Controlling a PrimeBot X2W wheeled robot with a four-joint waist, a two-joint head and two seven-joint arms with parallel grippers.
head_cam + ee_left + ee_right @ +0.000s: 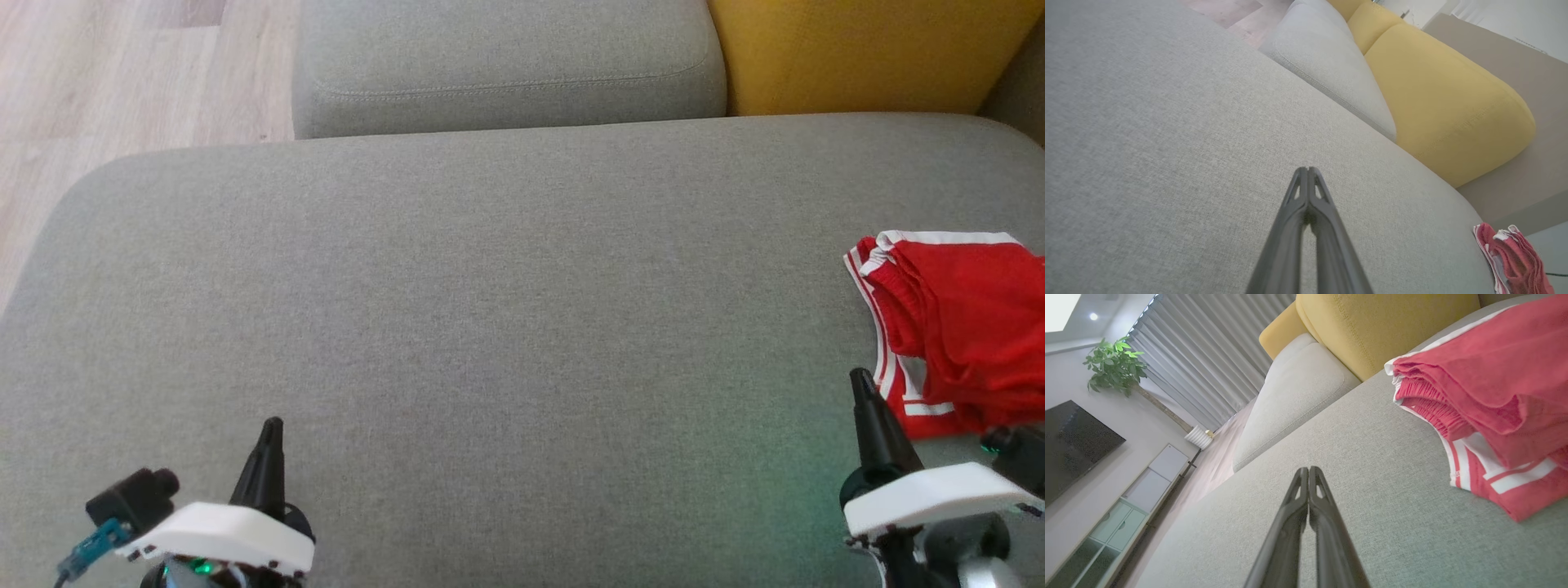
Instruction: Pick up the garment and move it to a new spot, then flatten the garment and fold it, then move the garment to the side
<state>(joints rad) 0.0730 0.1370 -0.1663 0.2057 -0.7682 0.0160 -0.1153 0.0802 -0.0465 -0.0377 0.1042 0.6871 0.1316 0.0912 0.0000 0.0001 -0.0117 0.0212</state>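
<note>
The left gripper and the right gripper are seen with jaws pressed together, empty. The folded red fabric garment with white stripes lies on the grey woven sofa seat, just beyond and to the right of the right jaws and well apart from the left ones. Were only its top layer pinched, the fold could be pulled open. Its stacked layers are shown by the right wrist view; its nearness to the seat's rim, by the left wrist view.
</note>
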